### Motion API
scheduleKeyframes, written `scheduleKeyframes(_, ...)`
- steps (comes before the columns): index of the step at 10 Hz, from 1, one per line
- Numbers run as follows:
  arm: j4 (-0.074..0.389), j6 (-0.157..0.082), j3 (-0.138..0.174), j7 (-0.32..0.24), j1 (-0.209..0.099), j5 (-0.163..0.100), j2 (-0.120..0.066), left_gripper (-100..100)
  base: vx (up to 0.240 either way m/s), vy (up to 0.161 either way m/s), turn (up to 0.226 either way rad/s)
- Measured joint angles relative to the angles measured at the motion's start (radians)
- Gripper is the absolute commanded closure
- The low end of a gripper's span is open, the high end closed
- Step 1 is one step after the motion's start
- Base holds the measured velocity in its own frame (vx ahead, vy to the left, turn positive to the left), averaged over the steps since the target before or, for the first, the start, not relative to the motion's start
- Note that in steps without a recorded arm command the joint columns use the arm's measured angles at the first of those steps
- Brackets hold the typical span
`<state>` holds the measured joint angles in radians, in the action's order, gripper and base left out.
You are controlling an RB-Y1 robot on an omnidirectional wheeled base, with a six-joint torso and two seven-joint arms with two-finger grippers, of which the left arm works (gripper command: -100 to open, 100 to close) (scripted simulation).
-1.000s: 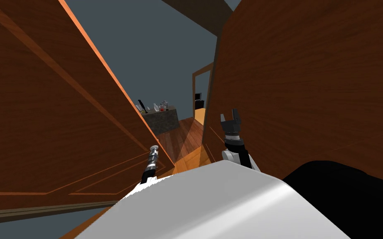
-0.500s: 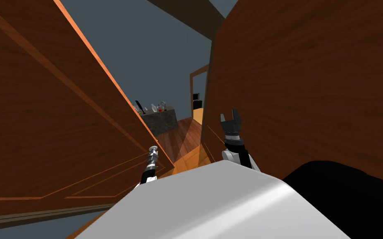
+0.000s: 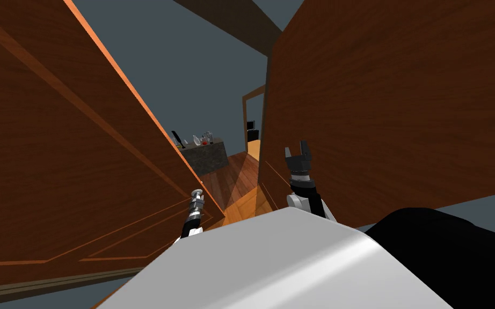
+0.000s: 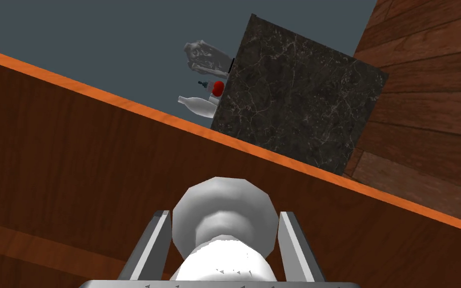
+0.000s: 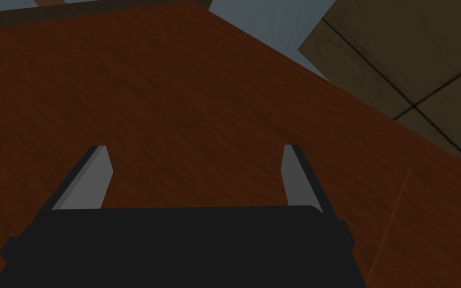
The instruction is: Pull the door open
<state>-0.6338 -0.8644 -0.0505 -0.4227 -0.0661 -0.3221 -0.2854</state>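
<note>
Plain slate-grey wall (image 3: 187, 64) is seen at far centre. Reddish-brown wooden plank floor (image 3: 235, 177) is laid below. Dark marbled stone counter (image 3: 209, 156) is placed far left on it, with pale bottles (image 3: 202, 139) set on top. Wood-framed doorway (image 3: 252, 123) is located far right.

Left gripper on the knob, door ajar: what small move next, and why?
Probably draw the knob a little toward the robot: the left gripper is shut on it, and the door shows just a narrow gap to the dark counter beyond.

Left tool (image 4: 224, 214) tight around pale knob (image 4: 224, 227) on brown door (image 4: 74, 170)
</note>
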Motion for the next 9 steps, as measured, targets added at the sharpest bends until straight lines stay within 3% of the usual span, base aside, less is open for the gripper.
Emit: scheduleKeyframes(9, -0.007, 0.0, -0.019, -0.209, 0.0, -0.073, -0.009, 100, -0.05, 0.01, -0.058)
